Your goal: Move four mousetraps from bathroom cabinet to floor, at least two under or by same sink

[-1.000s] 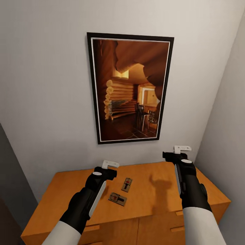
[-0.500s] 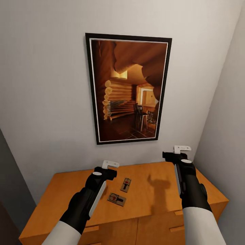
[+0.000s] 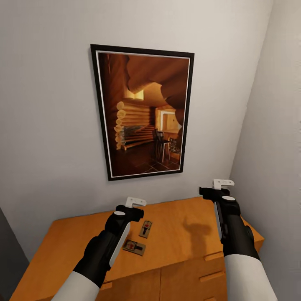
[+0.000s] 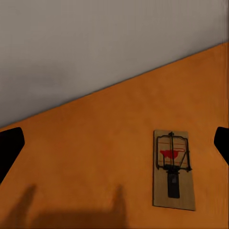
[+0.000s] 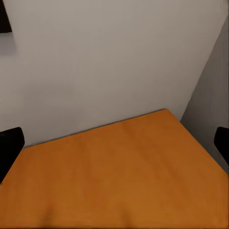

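— Pale matt walls meet in a corner, a black-framed picture [image 3: 142, 113] of a log-cabin interior hangs above, and below it stands the orange-brown cabinet [image 3: 79, 234] with its smooth, satin wooden top. Which step are we at?

— The pick-up, I'd judge. Two mousetraps lie on top of the cabinet: the farther mousetrap [image 3: 145, 229] just beside the left gripper [image 3: 136, 202], the nearer mousetrap [image 3: 133, 246] close in front of it, the two apart. Neither is lifted.

— And the grippers?

— The left gripper's dark fingertips sit at the two opposite edges of its wrist view with the wooden top and a mousetrap lying on it between them, so it is spread wide and empty. The right gripper [image 3: 223, 183] looks the same in its own wrist view: wide apart, holding nothing, over a bare stretch of the top near the side wall.

— What are the traps like?

— Thin flat rectangular boards of pale wood, dark wire spring and bar, a red mark [image 4: 171, 153] on the plate. The one in the left wrist view [image 4: 173, 170] is probably the farther one, though I can't be certain.

— Next move?

— Shift the left gripper over that board, lower it, and close across the board's narrow width. So flat a thing leaves little edge to catch.

— The other two traps?

— Can't place them from here.
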`<state>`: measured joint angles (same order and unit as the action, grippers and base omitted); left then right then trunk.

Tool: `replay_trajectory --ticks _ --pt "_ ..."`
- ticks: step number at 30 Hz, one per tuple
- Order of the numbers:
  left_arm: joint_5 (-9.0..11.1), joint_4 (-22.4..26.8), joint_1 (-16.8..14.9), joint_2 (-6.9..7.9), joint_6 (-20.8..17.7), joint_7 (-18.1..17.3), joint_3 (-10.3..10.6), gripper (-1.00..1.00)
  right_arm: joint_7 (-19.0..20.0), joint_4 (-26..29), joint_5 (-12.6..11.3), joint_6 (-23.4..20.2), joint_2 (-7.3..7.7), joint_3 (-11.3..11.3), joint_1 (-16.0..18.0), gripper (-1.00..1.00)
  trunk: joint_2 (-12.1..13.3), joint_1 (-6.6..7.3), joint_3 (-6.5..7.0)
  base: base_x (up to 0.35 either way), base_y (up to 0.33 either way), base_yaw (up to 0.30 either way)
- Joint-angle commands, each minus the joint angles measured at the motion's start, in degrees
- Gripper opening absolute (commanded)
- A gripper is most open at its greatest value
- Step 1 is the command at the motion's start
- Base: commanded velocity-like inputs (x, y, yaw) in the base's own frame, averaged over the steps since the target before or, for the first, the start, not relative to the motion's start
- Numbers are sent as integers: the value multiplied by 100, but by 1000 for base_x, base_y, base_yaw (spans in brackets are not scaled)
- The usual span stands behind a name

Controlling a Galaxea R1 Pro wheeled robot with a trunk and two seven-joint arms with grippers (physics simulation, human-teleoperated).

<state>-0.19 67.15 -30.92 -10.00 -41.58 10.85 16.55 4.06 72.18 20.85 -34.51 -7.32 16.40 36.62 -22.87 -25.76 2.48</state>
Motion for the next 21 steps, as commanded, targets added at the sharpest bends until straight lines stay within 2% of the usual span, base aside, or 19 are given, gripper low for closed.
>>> replay_trajectory --ticks 1,13,17,18,21 --pt "1 6 -1 0 -30 23 6 100 43 -7 61 -35 -6 13 3 100 -5 -3 1 0 0 -100" --pt "1 1 -1 0 -95 16 14 100 54 -613 81 -328 -9 -77 3 100 -5 -3 12 0 0 -24" --pt "1 0 -1 0 -105 13 14 100 61 -849 80 -348 -18 -236 3 100 -5 -3 12 0 0 -3" --pt "1 0 -1 0 -106 13 14 100 65 -967 79 -354 -20 -355 3 100 -5 -3 13 0 0 -1" --pt "-2 0 -1 0 -110 13 14 100 71 -1088 73 -354 -22 -528 3 100 -5 -3 13 0 0 0"
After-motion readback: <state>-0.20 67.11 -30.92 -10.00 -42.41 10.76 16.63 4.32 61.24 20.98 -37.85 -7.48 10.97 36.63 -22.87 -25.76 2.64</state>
